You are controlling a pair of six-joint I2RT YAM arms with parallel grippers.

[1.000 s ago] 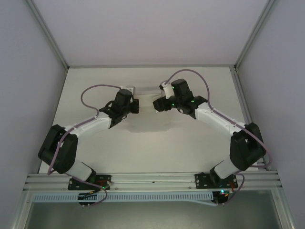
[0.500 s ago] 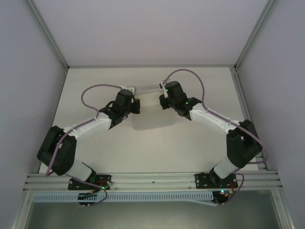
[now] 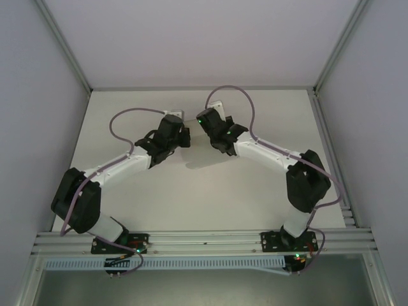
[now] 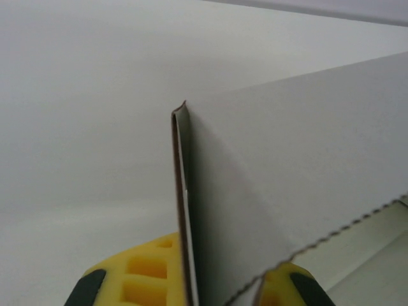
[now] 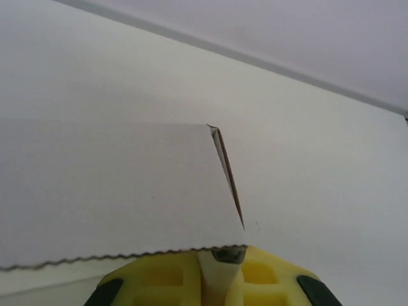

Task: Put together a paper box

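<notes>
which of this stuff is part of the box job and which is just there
Job: box, left gripper, right gripper, both clamped on the box.
Just there: table, purple cables, rail.

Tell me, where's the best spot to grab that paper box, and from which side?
Grip a thin wall panel near its folded corner, each gripper coming in from its own end. The paper box is thin card with raised edges that suit a pinch: the left gripper and right gripper are each shut on such an edge, probably steadying both ends.
</notes>
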